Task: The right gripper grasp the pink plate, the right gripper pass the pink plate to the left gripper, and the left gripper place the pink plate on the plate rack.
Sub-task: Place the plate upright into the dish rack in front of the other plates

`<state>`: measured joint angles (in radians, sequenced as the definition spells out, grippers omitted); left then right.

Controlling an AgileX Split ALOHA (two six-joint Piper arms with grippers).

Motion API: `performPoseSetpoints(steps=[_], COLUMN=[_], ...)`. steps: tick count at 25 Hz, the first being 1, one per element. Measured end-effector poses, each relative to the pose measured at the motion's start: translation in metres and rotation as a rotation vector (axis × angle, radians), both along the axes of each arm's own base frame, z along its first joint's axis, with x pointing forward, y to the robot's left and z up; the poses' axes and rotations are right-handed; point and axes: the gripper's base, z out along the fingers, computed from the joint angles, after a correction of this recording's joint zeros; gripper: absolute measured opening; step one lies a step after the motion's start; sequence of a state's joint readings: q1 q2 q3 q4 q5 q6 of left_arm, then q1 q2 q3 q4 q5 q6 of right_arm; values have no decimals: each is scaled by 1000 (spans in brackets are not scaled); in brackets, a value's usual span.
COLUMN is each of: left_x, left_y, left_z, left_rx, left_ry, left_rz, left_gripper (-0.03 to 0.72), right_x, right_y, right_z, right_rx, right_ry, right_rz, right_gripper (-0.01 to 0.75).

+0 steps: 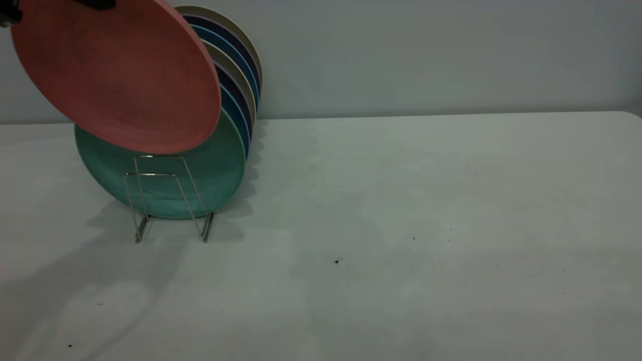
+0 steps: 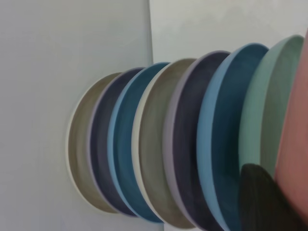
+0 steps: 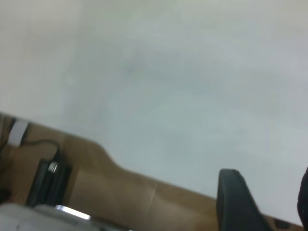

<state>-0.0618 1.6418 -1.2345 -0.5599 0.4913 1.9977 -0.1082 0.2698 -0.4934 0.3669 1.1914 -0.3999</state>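
The pink plate (image 1: 118, 75) hangs tilted in the air at the upper left, just above and in front of the teal-green plate (image 1: 220, 165) that stands in the plate rack (image 1: 168, 198). My left gripper (image 1: 95, 4) is shut on the pink plate's upper rim and is mostly cut off by the top edge of the view. In the left wrist view one black finger (image 2: 262, 197) lies against the pink plate (image 2: 294, 144). My right gripper (image 3: 269, 204) is open and empty over the table's edge, and it is out of the exterior view.
Several plates (image 1: 241, 65) in beige, dark blue and light blue stand in a row behind the teal-green one, filling the rack's rear slots. The two front wire loops stand bare. The white table (image 1: 401, 225) stretches to the right, with a wall behind it.
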Motion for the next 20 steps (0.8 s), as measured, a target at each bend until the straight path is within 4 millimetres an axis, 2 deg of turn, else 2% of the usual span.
performPoseSetpoints(steps=[6, 13, 20], left_x=[1, -3, -3], left_y=[6, 6, 9], left_z=[0, -2, -4], left_rx=[-2, -17, 47], left_ry=[3, 49, 46], left_rz=[18, 15, -4], left_gripper=[85, 85, 84], right_x=[-11, -11, -12], right_y=[0, -1, -4], right_z=[1, 1, 0], right_rx=[-6, -2, -27], right_ry=[-64, -58, -60], right_rz=[-29, -48, -61], right_gripper=[331, 324, 324])
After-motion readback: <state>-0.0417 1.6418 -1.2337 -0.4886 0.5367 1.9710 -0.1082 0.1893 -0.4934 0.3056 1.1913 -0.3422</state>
